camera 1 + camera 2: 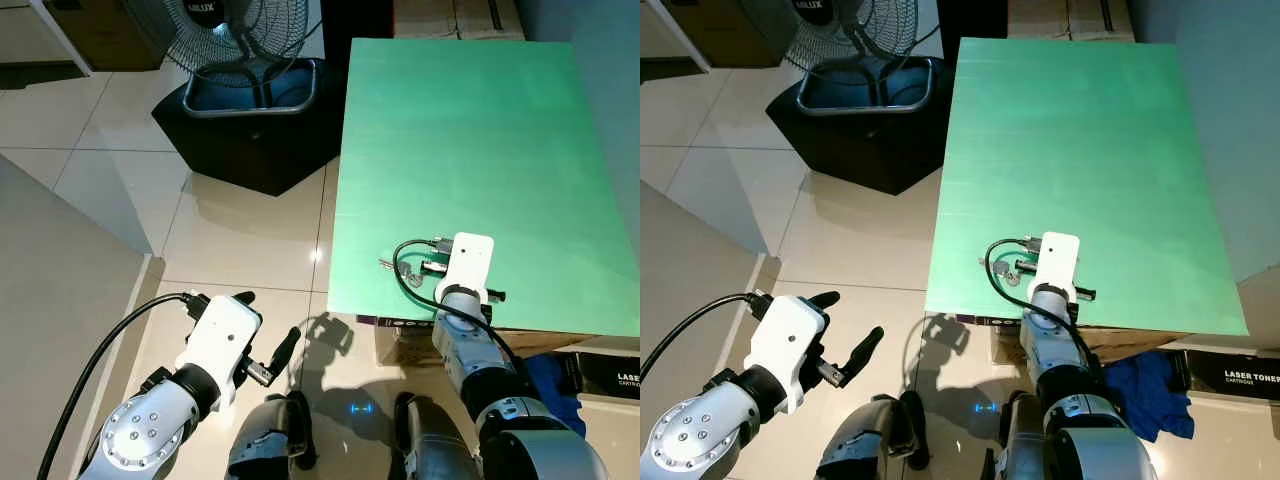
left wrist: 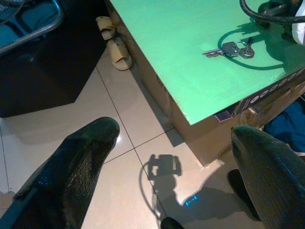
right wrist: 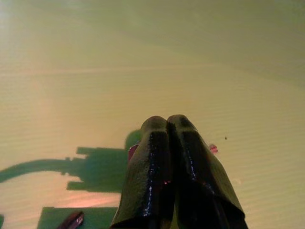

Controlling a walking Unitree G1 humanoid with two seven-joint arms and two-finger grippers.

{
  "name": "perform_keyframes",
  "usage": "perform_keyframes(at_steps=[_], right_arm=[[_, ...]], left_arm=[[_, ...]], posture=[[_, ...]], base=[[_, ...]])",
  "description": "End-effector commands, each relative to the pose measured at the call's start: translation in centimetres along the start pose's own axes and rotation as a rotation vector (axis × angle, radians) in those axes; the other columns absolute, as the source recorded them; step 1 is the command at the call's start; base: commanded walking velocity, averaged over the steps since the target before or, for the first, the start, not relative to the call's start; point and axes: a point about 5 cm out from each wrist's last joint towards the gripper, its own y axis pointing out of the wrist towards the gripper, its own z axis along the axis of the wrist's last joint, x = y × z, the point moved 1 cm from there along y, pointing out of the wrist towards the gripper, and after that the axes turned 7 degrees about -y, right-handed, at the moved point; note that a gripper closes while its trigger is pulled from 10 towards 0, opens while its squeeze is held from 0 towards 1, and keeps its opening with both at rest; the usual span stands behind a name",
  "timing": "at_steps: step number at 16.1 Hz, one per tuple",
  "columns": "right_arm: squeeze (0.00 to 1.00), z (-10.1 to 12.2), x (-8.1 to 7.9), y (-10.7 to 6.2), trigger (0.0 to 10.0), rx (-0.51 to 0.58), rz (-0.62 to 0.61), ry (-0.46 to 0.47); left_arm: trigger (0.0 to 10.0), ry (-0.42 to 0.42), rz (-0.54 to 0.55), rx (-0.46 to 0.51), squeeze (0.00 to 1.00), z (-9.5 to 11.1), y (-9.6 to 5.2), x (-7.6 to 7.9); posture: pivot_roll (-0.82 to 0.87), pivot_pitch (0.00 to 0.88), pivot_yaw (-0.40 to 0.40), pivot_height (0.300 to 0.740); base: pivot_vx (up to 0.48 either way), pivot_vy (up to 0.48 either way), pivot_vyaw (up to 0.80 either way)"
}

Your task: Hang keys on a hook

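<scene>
Small bunch of silver metal keys (image 2: 231,48) lies near green board's (image 1: 470,130) near edge, beside right gripper (image 3: 167,125), fingers pressed together; light, loose, slippery, best pinched at ring.

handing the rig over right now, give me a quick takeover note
Right gripper: fingers pressed shut over the green table, beside the keys, not clearly holding them.
Left gripper: open, over the tiled floor, holding nothing.
Keys: lying flat near the table's front edge, by the right wrist.
Done: nothing, keys not yet lifted.
Left: grasp the keys, find a hook, hang them.
</scene>
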Motion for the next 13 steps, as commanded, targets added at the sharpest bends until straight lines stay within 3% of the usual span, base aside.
perform_keyframes(at_steps=[1, 9, 12, 13], right_arm=[[0.00, -0.2, -0.6, -0.4, 0.0, 0.003, 0.026, -0.015], [0.00, 1.2, -0.8, -0.2, 0.0, 0.065, 0.026, -0.007], [0.00, 0.9, -0.5, 0.0, 0.0, 0.019, 0.009, -0.032], [0.00, 0.5, -0.5, 0.1, 10.0, -0.005, 0.008, -0.046]], left_arm=[[10.0, 0.005, 0.007, -0.019, 0.00, -0.4, -0.3, -0.1], [10.0, 0.003, 0.009, -0.019, 0.00, -0.4, -0.2, -0.1], [10.0, 0.003, 0.007, -0.017, 0.00, -0.3, -0.2, -0.1], [10.0, 0.002, 0.007, -0.017, 0.00, -0.3, -0.2, -0.1]], posture=[[0.04, 0.303, 0.119, 0.713], [0.04, 0.307, 0.117, 0.713], [0.04, 0.307, 0.118, 0.713], [0.04, 0.308, 0.118, 0.713]], base=[[0.000, 0.000, 0.00], [0.000, 0.000, 0.00], [0.000, 0.000, 0.00], [0.000, 0.000, 0.00]])
